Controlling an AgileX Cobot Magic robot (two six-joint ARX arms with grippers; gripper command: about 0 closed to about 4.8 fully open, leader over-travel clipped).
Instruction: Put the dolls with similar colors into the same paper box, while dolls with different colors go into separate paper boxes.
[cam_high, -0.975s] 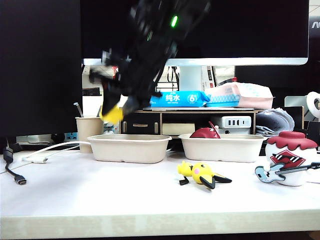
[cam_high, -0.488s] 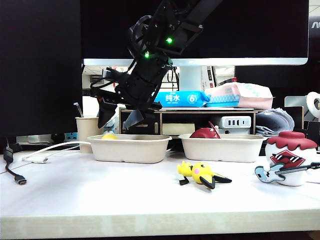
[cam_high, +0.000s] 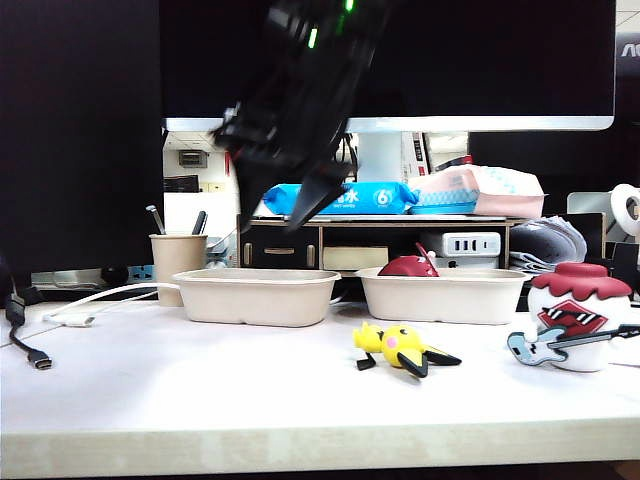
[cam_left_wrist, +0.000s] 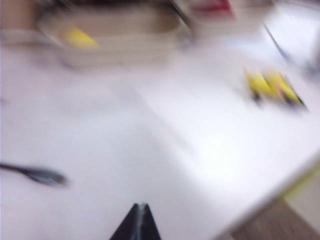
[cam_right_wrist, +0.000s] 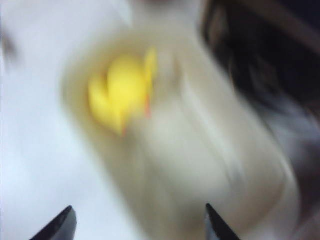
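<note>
We judge the yellow blob doll (cam_right_wrist: 122, 92) done: it lies in the left paper box (cam_high: 258, 295). Our right tool (cam_right_wrist: 137, 222) hangs above that box, fingers spread, empty. Left tool (cam_left_wrist: 138, 222) is over the counter (cam_high: 200, 390) near that box; tips look pinched together. Next: the yellow critter doll (cam_high: 400, 347), in front of the right box, needs grasping. The blue pack (cam_high: 345, 198) behind reads "6".
</note>
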